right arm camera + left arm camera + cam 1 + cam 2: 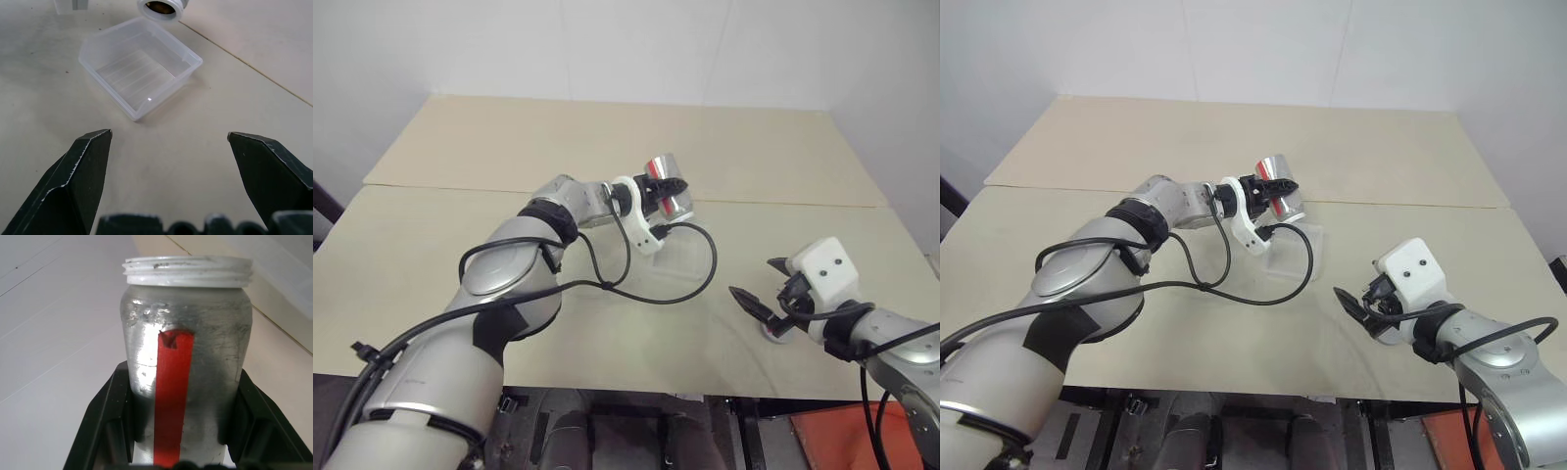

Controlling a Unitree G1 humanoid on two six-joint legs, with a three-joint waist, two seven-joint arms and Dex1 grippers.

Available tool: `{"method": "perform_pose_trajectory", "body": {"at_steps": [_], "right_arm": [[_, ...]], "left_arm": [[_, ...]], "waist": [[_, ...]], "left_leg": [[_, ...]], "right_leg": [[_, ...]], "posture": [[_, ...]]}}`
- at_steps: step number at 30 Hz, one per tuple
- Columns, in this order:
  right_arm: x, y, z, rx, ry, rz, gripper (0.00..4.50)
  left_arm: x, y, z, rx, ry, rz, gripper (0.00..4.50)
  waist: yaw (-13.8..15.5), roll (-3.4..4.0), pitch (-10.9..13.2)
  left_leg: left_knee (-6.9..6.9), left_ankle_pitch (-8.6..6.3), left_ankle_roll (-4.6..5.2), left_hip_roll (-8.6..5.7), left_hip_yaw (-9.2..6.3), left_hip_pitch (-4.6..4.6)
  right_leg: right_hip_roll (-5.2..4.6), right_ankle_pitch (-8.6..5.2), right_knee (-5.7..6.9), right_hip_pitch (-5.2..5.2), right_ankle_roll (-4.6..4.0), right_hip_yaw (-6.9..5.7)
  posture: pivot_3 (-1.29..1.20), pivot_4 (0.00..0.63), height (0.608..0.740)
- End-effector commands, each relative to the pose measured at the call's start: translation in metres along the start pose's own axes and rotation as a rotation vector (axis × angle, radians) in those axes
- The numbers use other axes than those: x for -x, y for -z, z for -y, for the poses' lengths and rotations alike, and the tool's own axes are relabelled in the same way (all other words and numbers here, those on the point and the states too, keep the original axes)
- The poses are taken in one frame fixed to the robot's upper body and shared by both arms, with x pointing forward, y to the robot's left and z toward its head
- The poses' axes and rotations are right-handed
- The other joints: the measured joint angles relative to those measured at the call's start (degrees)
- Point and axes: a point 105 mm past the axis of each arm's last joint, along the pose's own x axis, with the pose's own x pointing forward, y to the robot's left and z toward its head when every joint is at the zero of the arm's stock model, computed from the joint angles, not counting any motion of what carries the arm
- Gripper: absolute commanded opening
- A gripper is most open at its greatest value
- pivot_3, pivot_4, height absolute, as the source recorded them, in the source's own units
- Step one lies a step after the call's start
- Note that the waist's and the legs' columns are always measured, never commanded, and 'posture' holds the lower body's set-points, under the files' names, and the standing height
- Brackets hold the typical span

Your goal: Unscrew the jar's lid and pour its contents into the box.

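Gripping the uncapped jar (666,188) tight, the left claw (664,196) tilts it above the box (139,68); the right claw (168,147) gapes wide, empty, near the counter (460,245) edge.

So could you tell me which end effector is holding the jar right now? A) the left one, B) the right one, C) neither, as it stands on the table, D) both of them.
A: the left end effector is shut on the jar, held above the box, while the right end effector is open and empty.
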Motion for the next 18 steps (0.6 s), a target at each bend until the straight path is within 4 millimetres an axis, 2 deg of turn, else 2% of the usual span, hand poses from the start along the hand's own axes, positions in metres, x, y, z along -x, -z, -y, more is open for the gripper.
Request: {"method": "perform_pose_trajectory", "body": {"at_steps": [1,2,4,5,6,9,11,14,16,18], "right_arm": [[0.003,-0.007,0.006,0.030,0.032,0.025,4.46],[0.002,-0.007,0.006,0.035,0.028,0.022,4.46],[-0.001,-0.007,0.005,0.034,0.017,0.023,4.46],[-0.002,-0.007,0.005,0.037,0.015,0.023,4.46],[-0.003,-0.007,0.005,0.035,0.014,0.026,4.46],[-0.004,-0.007,0.006,0.036,0.016,0.028,4.46],[-0.006,-0.009,0.006,0.030,0.015,0.039,4.46],[-0.008,-0.012,0.005,0.024,0.009,0.051,4.46],[-0.009,-0.013,0.004,0.023,0.004,0.056,4.46],[-0.009,-0.013,0.005,0.024,0.000,0.056,4.46]], "left_arm": [[-0.001,0.012,-0.020,0.028,-0.073,-0.045,1.95],[0.000,0.013,-0.019,0.020,-0.071,-0.047,1.95],[0.003,0.019,-0.020,0.167,-0.104,-0.094,1.95],[0.004,0.023,-0.020,0.306,-0.121,-0.133,1.95],[0.007,0.026,-0.016,0.540,-0.136,-0.171,1.95],[0.013,0.028,-0.006,1.026,-0.172,-0.167,1.95],[0.019,0.040,0.003,1.633,-0.355,-0.179,1.95],[0.032,0.045,0.024,2.133,-0.597,-0.133,1.95],[0.041,0.045,0.040,2.294,-0.695,-0.154,1.95],[0.046,0.043,0.048,2.311,-0.706,-0.181,1.95]], "waist": [[0.0,0.00,0.0],[0.0,0.00,0.0],[0.0,0.00,0.0],[0.0,0.01,0.0],[0.0,0.03,0.0],[-0.5,0.06,0.0],[-0.7,0.08,0.0],[-0.8,0.07,0.0],[-1.0,0.07,0.0],[-1.3,0.07,0.0]], "left_leg": [[0.00,0.00,0.00,0.00,0.00,0.00],[0.01,0.00,0.00,-0.01,0.00,0.00],[0.02,0.00,0.00,-0.01,0.00,0.00],[0.03,0.00,0.00,-0.01,0.00,-0.01],[0.04,0.00,0.00,0.00,0.00,0.00],[0.08,0.01,0.00,0.03,0.04,0.03],[0.14,0.02,0.00,0.03,0.04,0.03],[0.34,0.02,0.01,0.05,0.02,0.01],[0.41,0.02,0.01,0.05,-0.05,0.02],[0.55,0.02,0.01,0.04,-0.10,0.05]], "right_leg": [[0.00,0.00,0.00,0.00,0.00,0.00],[-0.01,0.00,0.00,0.00,0.00,0.01],[-0.01,0.00,0.01,0.00,0.00,0.01],[-0.01,0.00,0.03,-0.01,0.00,0.01],[-0.01,0.00,0.03,-0.01,0.00,0.01],[-0.02,0.00,0.11,-0.01,-0.02,0.01],[-0.01,0.01,0.16,0.00,-0.03,0.00],[0.00,0.02,0.29,0.02,-0.03,-0.02],[0.01,0.02,0.41,0.05,-0.02,-0.01],[0.02,0.01,0.64,0.05,-0.01,0.01]], "posture": [[0.00,0.150,0.740],[0.00,0.150,0.740],[0.00,0.150,0.740],[0.00,0.150,0.740],[0.00,0.150,0.740],[0.00,0.150,0.740],[0.00,0.150,0.740],[0.00,0.150,0.740],[0.00,0.150,0.740],[0.00,0.150,0.740]]}}
